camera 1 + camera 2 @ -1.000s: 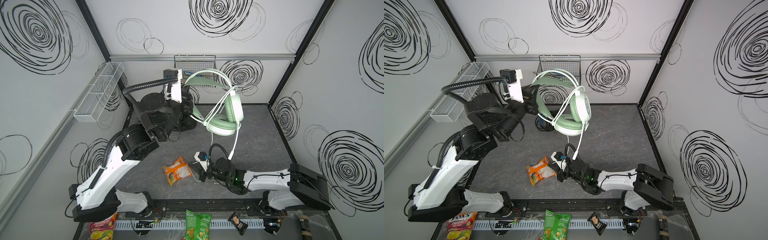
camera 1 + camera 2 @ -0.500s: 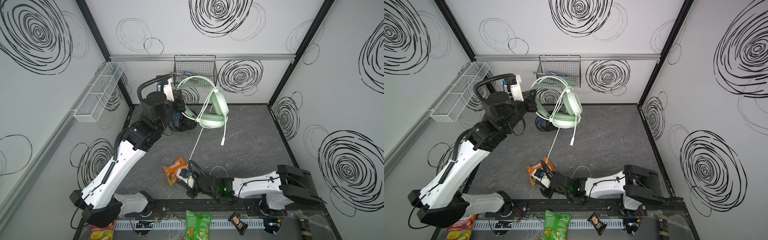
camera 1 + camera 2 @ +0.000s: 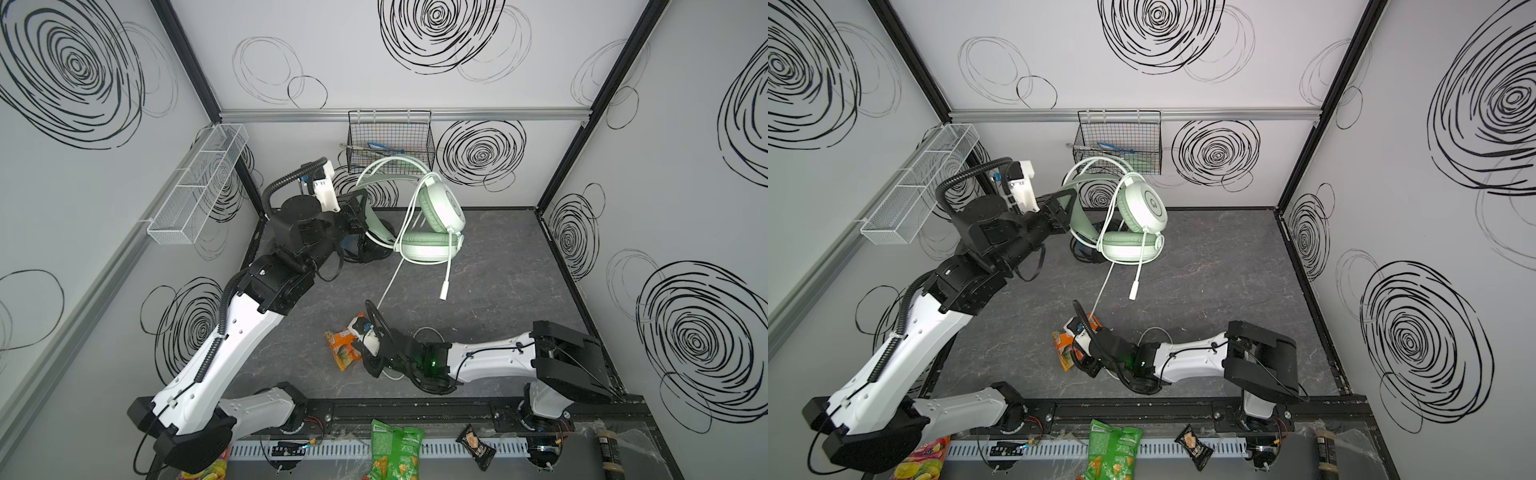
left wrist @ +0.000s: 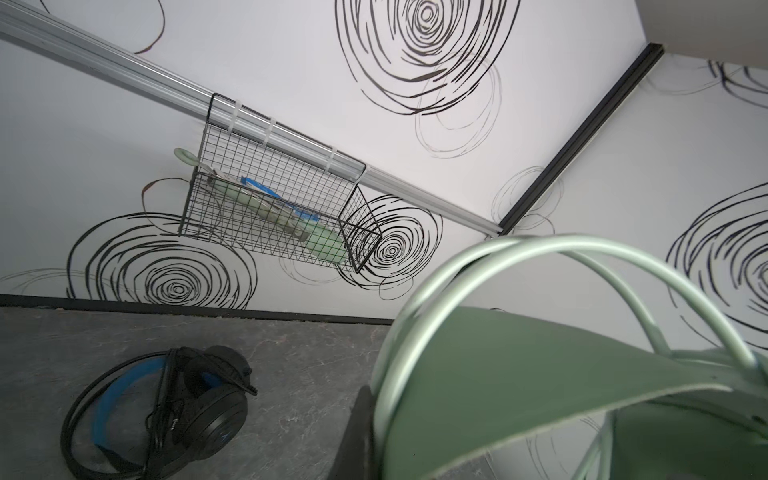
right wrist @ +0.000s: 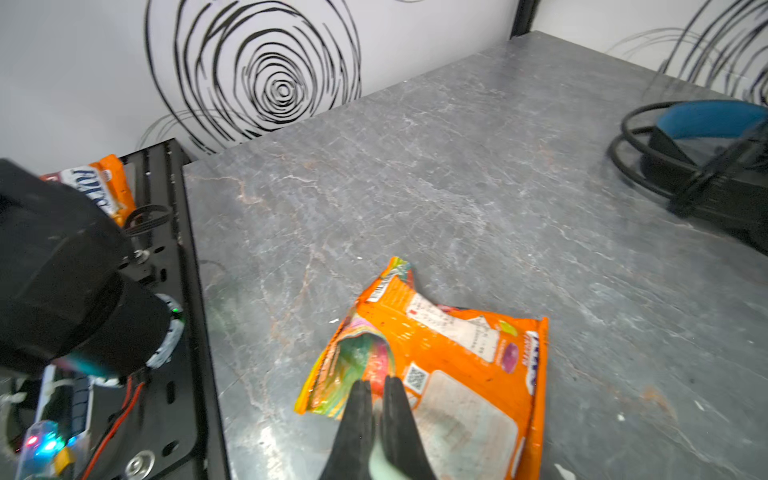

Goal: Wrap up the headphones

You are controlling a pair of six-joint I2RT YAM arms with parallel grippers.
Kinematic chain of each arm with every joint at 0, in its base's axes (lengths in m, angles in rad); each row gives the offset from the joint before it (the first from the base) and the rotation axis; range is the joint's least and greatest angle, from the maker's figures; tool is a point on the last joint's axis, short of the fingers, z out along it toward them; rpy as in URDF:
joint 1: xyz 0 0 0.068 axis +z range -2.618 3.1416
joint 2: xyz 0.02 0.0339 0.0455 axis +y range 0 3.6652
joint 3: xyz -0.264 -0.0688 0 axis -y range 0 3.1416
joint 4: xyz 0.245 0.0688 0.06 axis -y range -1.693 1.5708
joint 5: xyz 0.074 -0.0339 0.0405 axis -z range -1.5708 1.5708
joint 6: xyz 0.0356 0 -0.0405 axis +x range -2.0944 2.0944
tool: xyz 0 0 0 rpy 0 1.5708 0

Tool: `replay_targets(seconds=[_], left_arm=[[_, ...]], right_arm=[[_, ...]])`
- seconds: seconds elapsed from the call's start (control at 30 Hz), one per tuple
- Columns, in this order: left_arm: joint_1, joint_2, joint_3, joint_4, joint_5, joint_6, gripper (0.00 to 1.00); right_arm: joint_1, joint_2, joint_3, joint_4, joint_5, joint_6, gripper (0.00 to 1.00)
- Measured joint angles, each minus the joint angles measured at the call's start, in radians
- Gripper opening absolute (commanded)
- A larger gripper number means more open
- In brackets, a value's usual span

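Evidently the left tool (image 3: 356,208) is clamped on the band of the mint-green headset (image 3: 436,226), holding it above the bench (image 3: 519,291) at upper centre in both top views while its whitish cable (image 3: 390,282) runs taut to the right tool. The right tool (image 5: 376,382), pinched together on that cable at lower centre, likely tensions it. The black headset (image 4: 178,411) lies on the bench behind.
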Motion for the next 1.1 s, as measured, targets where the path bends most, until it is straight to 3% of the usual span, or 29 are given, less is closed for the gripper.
replay_targets(seconds=[0.3,0.7,0.87,1.1], left_arm=[[0.000,-0.005,-0.038,0.025,0.039,-0.056,0.00],[0.078,0.048,-0.145,0.105,-0.024,0.008,0.00],[0.092,0.057,-0.279,0.229,-0.071,0.050,0.00],[0.072,0.056,-0.442,0.373,-0.207,0.183,0.00]], right_arm=[[0.037,0.010,0.048,-0.051,0.016,-0.029,0.00],[0.171,-0.002,0.173,-0.175,0.040,-0.098,0.00],[0.197,-0.074,0.173,-0.266,0.040,-0.121,0.00],[0.216,-0.284,0.159,-0.305,0.037,-0.151,0.00]])
